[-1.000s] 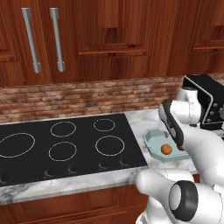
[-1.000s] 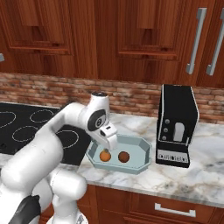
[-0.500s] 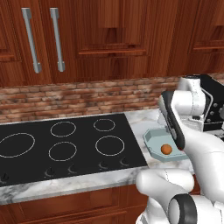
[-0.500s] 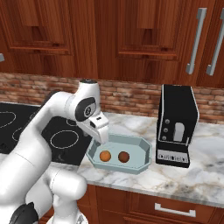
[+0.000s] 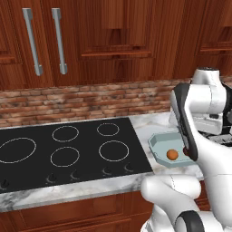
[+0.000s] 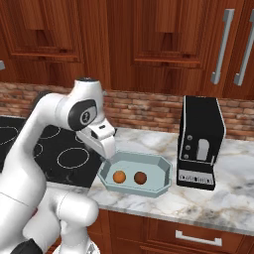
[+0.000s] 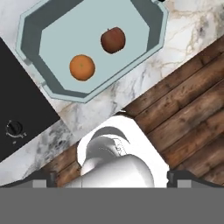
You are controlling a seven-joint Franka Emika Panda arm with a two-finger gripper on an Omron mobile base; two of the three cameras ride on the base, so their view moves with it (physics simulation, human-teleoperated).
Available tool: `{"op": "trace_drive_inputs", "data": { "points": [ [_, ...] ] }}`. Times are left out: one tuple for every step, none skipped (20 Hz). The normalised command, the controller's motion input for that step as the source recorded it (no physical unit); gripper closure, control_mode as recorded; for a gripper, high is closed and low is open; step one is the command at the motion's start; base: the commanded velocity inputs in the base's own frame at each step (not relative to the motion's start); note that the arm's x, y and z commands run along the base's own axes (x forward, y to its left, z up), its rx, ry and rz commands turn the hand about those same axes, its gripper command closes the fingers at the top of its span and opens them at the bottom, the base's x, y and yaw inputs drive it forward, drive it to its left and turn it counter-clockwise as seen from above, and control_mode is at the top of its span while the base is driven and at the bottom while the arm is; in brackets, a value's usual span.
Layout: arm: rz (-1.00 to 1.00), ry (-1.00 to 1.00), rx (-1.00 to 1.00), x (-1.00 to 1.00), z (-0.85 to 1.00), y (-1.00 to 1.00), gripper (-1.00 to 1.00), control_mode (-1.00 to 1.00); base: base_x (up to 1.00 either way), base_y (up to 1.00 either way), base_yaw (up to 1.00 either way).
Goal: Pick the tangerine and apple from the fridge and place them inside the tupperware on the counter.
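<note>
Hand view: tangerine (image 7: 82, 67) and apple (image 7: 113, 40) inside unlabeled tupperware (image 7: 30, 33).

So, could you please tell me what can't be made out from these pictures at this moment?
- Hand: its opening can't be judged; in the hand view the fingertips are dark corners at the bottom edge.
- Apple: in the left base view the arm's dark link covers most of it; it is plain in the hand view.
- Tupperware: its right side is behind the arm in the left base view.
- Coffee machine: its buttons are too small to read.
</note>
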Motion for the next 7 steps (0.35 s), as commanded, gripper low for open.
{"op": "trace_drive_inputs", "data": {
  "points": [
    [0.0, 0.0, 0.0, -0.23, 0.51, 0.02, -1.0, -1.0, 0.0, 0.0, 0.0],
    [0.0, 0.0, 0.0, -0.22, 0.51, 0.01, -1.0, -1.0, 0.0, 0.0, 0.0],
    [0.0, 0.0, 0.0, -0.26, 0.51, 0.02, -1.0, -1.0, 0.0, 0.0, 0.0],
    [0.0, 0.0, 0.0, -0.29, 0.5, 0.04, -1.0, -1.0, 0.0, 0.0, 0.0],
    [0.0, 0.0, -0.01, -0.33, 0.45, 0.02, -1.0, -1.0, 0.0, 0.0, 0.0],
    [0.0, 0.0, -0.06, -0.37, 0.41, 0.01, -1.0, -1.0, 0.0, 0.0, 0.0],
    [0.0, 0.0, -0.09, -0.37, 0.28, 0.04, -1.0, -1.0, 0.0, 0.0, 0.0]
  ]
}}
